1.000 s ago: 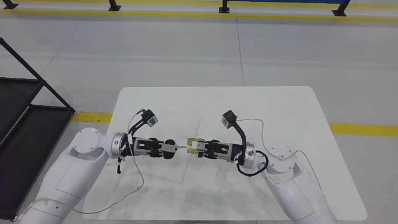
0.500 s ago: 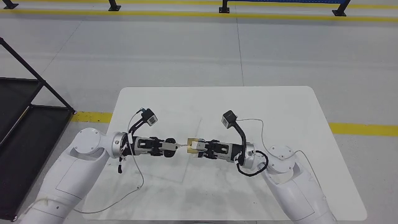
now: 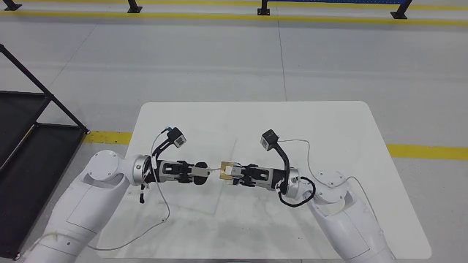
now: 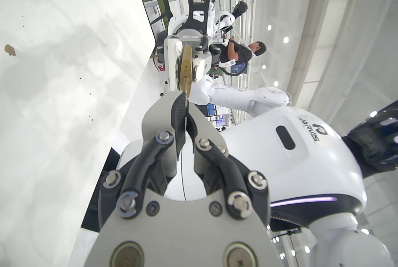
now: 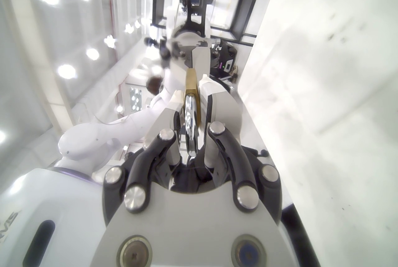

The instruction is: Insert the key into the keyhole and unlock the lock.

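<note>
Brass-bodied padlock (image 5: 190, 81) with a silver shackle (image 5: 190, 125) sits clamped in my right claw (image 5: 190, 92), just ahead of the left claw (image 4: 185, 104). That one is pinched shut on a thin metal key (image 4: 186, 92), whose tip meets the lock's end. Since a second ago I see hardly any shift. Both forearms lie level over the white desk (image 3: 329, 131), nose to nose.
</note>
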Robot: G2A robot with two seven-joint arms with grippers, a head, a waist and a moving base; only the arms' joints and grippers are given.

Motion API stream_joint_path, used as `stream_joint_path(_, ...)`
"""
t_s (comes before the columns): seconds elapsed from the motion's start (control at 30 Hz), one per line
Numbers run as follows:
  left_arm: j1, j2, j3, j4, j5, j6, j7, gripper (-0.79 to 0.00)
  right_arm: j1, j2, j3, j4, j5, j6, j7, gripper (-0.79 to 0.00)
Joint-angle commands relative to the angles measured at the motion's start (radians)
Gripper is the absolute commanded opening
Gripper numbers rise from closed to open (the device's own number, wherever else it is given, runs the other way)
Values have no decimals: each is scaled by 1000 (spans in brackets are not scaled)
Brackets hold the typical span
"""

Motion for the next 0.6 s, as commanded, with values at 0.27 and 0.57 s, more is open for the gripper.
stream_joint_path(0.27,-7,-4,13,0,8,0,2,-785,0,0,0,0,0,0,0,-785)
stream_joint_path(0.57,-5,0,-3,9,3,11,-33,-785,0,0,0,0,0,0,0,-785)
